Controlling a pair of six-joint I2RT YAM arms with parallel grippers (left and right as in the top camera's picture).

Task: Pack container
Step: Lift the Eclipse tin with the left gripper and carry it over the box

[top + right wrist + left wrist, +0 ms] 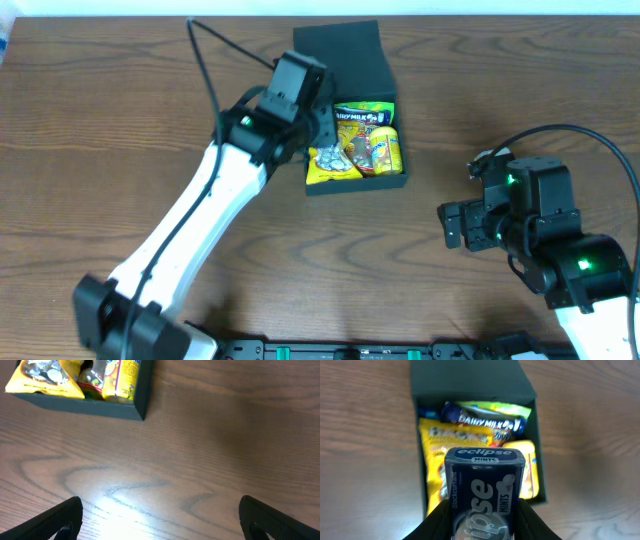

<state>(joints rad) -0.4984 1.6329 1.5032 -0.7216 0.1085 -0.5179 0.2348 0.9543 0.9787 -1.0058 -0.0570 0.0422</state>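
Tin (484,485) marked "eclipse MINTS" clamped in left gripper (482,525) over container (470,380), "DAIRY MILK" bar (485,421) inside, right gripper (162,520) jaws wide

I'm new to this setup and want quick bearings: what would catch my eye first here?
The left gripper holds a dark blue Eclipse mints tin over the open container, which already holds a Dairy Milk bar and yellow snack packets. The right gripper hangs open over the wooden table, to the container's right.
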